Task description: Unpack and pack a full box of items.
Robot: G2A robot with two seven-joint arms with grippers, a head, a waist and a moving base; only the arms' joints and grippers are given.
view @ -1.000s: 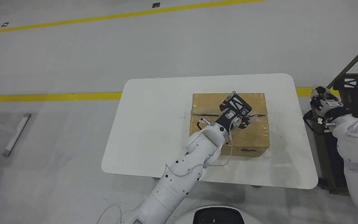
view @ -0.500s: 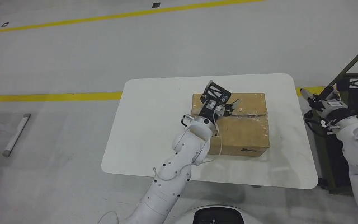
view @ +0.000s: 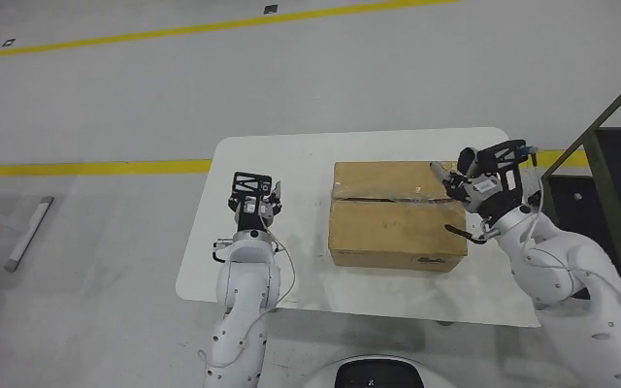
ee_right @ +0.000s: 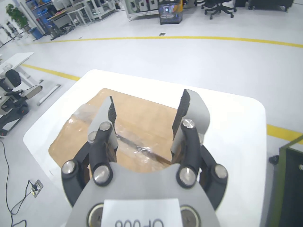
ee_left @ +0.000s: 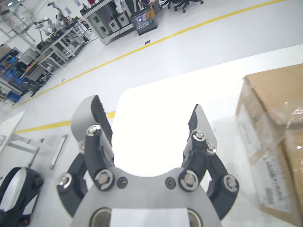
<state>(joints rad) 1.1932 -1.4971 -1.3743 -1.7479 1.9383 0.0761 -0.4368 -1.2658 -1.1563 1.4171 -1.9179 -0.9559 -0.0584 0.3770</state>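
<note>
A closed brown cardboard box (view: 398,215) lies on the white table (view: 291,160), its top flaps sealed with clear tape along the centre seam. The box (ee_left: 272,128) stands off to the side of my left gripper (ee_left: 149,119), which is open and empty over bare table. In the top view the left gripper (view: 254,189) is well left of the box. My right gripper (view: 490,165) hovers over the box's right end, open and empty. In the right wrist view the right gripper (ee_right: 148,111) frames the taped seam of the box (ee_right: 80,133).
A dark green metal frame (view: 592,165) stands just past the table's right edge. Yellow floor lines (view: 97,167) run behind the table. Workbenches and office chairs (ee_right: 217,3) stand far off across the room.
The left arm has swung from above the box to the table's left side. The right arm has come in from the far right to the box's right end.
</note>
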